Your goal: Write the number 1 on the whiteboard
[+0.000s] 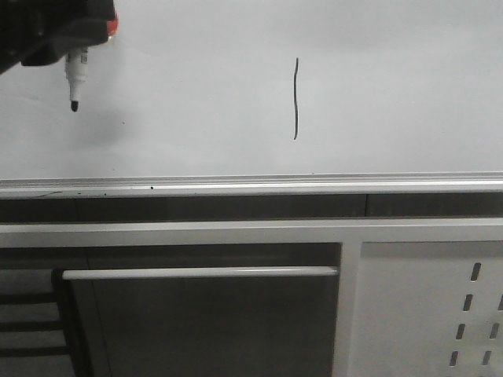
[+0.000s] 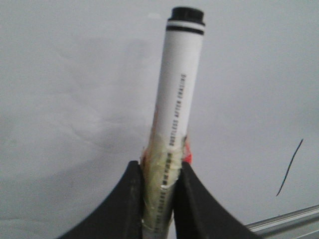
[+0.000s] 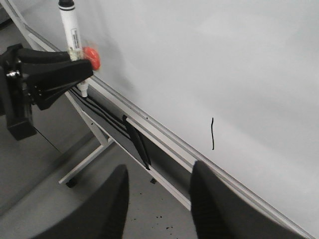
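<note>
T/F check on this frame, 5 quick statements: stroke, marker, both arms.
1. A black vertical stroke, the number 1, is on the whiteboard. True.
2. The left gripper holds the marker. True.
3. The marker tip is touching the stroke. False: in the front view the tip hangs well to the left of the stroke, apart from it.
4. The right gripper holds an eraser. False: its jaws stand apart with nothing between them.
5. The stroke crosses the whiteboard's bottom rail. False: it ends above the rail, with bare board between.
</note>
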You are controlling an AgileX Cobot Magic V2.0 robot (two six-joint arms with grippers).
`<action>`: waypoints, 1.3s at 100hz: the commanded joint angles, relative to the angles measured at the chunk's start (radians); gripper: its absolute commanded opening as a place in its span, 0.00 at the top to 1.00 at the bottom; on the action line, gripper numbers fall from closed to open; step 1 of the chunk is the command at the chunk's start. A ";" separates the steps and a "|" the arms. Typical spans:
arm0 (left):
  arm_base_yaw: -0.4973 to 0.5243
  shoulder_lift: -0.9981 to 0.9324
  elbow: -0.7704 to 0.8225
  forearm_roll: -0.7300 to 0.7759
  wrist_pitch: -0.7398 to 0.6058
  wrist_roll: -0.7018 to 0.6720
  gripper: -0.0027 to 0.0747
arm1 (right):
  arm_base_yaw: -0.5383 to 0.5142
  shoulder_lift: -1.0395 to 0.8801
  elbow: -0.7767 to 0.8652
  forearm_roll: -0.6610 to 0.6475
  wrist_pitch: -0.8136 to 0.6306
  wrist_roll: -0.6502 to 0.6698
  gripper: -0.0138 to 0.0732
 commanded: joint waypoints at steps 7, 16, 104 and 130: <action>-0.001 0.038 -0.043 0.016 -0.125 -0.025 0.99 | -0.005 -0.019 -0.033 0.034 -0.047 -0.002 0.54; -0.001 0.063 -0.060 0.016 -0.146 -0.029 0.99 | -0.005 -0.019 -0.033 0.034 -0.047 -0.002 0.54; -0.001 0.184 -0.087 0.016 -0.281 -0.029 0.99 | -0.005 -0.019 -0.033 0.032 -0.054 -0.002 0.54; 0.009 0.200 -0.090 0.016 -0.299 -0.029 0.99 | -0.005 -0.019 -0.033 0.032 -0.043 -0.002 0.54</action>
